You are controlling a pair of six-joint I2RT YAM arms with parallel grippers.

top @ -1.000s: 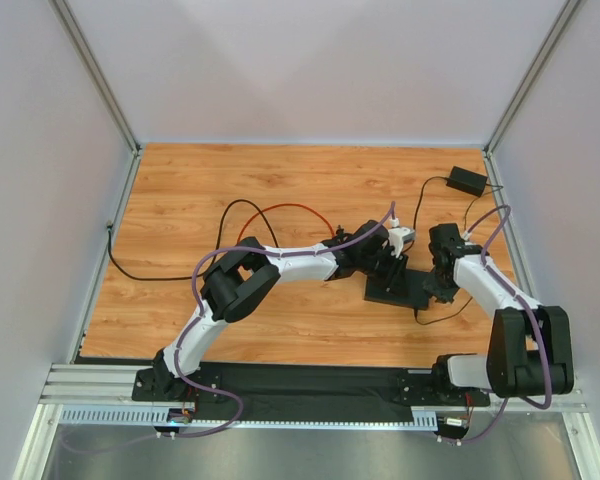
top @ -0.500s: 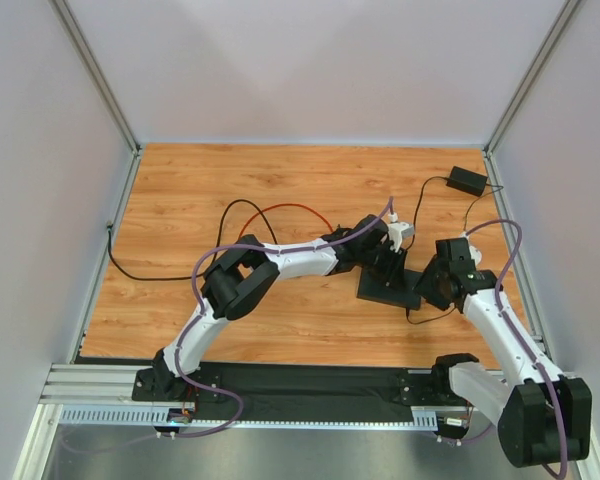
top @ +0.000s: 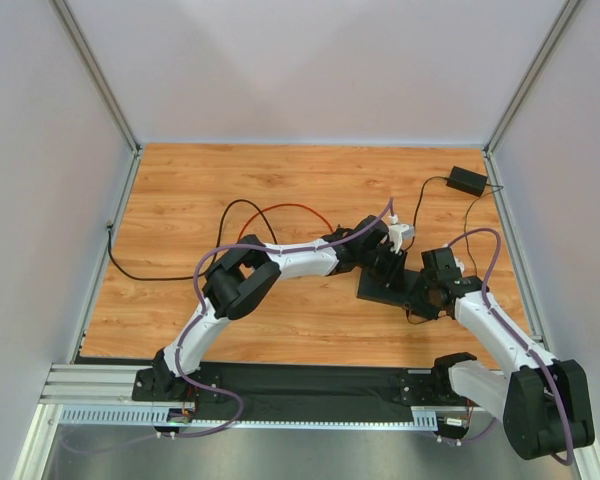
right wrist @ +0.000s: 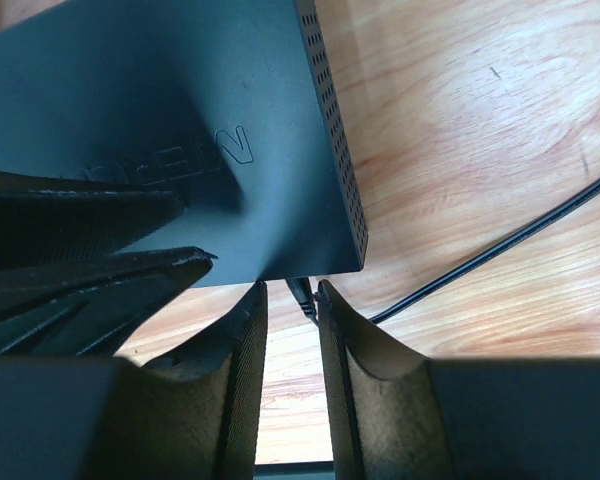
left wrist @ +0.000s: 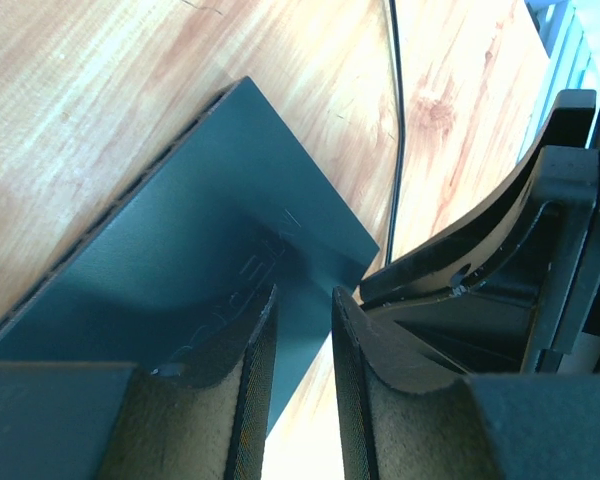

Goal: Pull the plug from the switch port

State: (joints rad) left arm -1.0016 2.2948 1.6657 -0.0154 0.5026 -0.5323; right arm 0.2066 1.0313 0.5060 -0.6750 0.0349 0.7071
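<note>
The switch, a thin flat matte-black box (top: pixel 375 290), lies on the wooden table right of centre. Its port is hidden in the near edge. In the right wrist view the box (right wrist: pixel 180 90) fills the upper left, and a small black plug (right wrist: pixel 302 292) sticks out of its edge near the corner. My right gripper (right wrist: pixel 290 290) (top: pixel 420 297) is open, its tips either side of the plug, which lies against the right-hand finger. My left gripper (left wrist: pixel 302 297) (top: pixel 392 265) stands over the box's top (left wrist: pixel 210 230), jaws narrowly apart, nothing between them.
The plug's thin black cable (right wrist: pixel 500 245) runs off across the wood toward a small black adapter brick (top: pixel 467 181) at the back right. A black cable (top: pixel 180 270) and an orange cable (top: pixel 290 207) loop at centre left. Grey walls enclose the table.
My right arm has swung from the box's right side round to its near right corner, bringing the gripper up to the plug. The box shifted slightly left. The left gripper has barely moved.
</note>
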